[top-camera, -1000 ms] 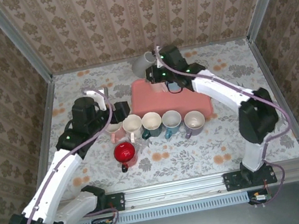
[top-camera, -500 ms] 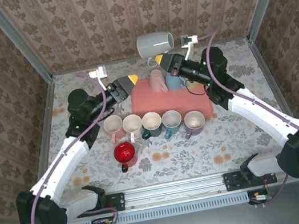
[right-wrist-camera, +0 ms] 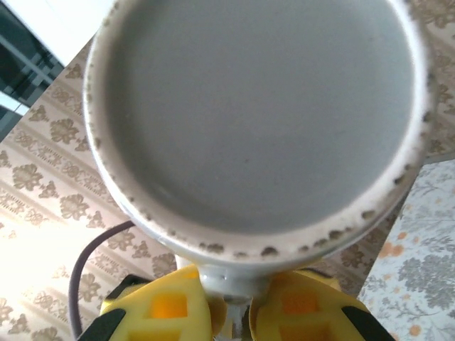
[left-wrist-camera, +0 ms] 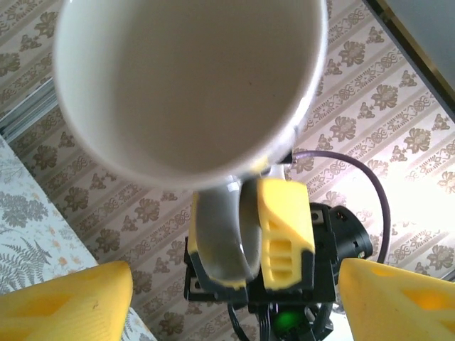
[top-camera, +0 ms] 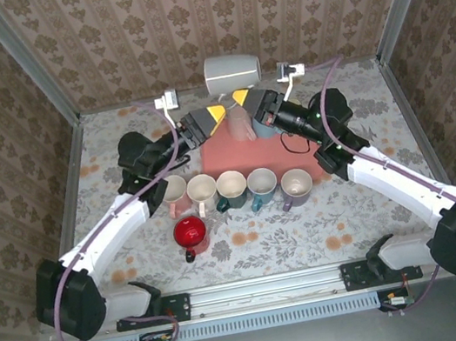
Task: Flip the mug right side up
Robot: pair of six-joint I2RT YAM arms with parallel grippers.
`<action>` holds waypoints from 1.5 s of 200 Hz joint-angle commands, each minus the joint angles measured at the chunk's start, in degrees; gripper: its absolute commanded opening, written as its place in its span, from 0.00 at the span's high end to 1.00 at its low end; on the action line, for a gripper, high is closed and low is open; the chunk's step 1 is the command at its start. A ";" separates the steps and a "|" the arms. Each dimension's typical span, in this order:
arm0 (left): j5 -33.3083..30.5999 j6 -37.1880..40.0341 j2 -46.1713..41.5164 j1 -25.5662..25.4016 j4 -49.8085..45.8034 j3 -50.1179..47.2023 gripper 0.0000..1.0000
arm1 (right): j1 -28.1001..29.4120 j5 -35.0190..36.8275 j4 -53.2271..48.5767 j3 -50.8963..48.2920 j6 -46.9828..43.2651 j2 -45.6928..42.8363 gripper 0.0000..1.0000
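Aloft, mug (top-camera: 233,71) pinched by handle (right-wrist-camera: 226,283) in right claw (top-camera: 243,97); left claw (top-camera: 216,112) apart (a nudge could twist it loose).

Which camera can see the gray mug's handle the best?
The left wrist view. There the handle shows as a full loop, pinched by the right gripper. The right wrist view shows just a stub of it below the mug. In the top view it is only a small, thin loop under the mug.
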 commanded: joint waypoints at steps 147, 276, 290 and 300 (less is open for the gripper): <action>-3.62 20.73 -12.75 -2.23 -25.98 3.45 1.00 | 3.60 10.75 -15.57 -5.26 -12.50 -13.23 0.08; -57.83 46.76 -22.03 -41.55 -94.88 2.87 1.00 | 3.48 26.96 -47.47 -1.52 -34.48 -26.10 0.05; -58.54 44.59 -20.92 -42.70 -93.91 0.53 1.00 | 3.51 26.34 -47.93 -1.42 -34.49 -25.54 0.05; -59.01 43.39 -19.79 -43.12 -92.89 -0.99 1.00 | 3.51 25.93 -48.27 -1.35 -34.51 -25.20 0.05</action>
